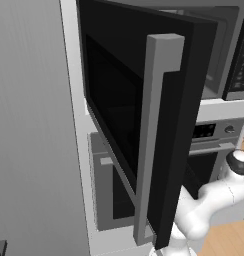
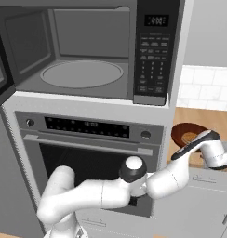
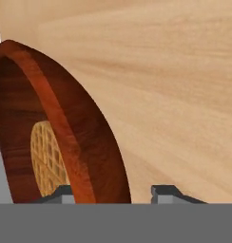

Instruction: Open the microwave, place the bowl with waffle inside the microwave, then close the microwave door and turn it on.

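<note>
Fingertips (image 3: 161, 191) rise at the bottom of the hand view, one on each side of the bowl's near wall: one tip inside the bowl at lower left, the other outside at lower centre. Jaws stand part-way in with the rim between them; whether they already press the wall I cannot tell.

Bowl (image 3: 65, 137): dark reddish wood, thick rounded rim, lower left of the hand view. Waffle (image 3: 47, 159) lies flat on its bottom, golden, gridded. Bowl sits on the pale wooden counter (image 3: 175, 85).

From the right base view, the gripper (image 2: 195, 141) is at middle right, reaching over the bowl (image 2: 183, 134) on the counter, right of the oven (image 2: 92, 153). Microwave (image 2: 87, 51) sits above the oven, upper left of that frame, cavity showing, turntable bare. In the left base view the microwave door (image 1: 144, 125) swings wide toward the camera, its tall grey handle (image 1: 154, 135) foremost.

Judgement: door step done; bowl pickup in hand.

Handling: bowl looks rigid, probably light, smooth-walled, so somewhat slippery. A wall pinch at one side is off-centre; the bowl may tip. Keep it level or the loose waffle slides. Seat the wall deep between the jaws.
</note>
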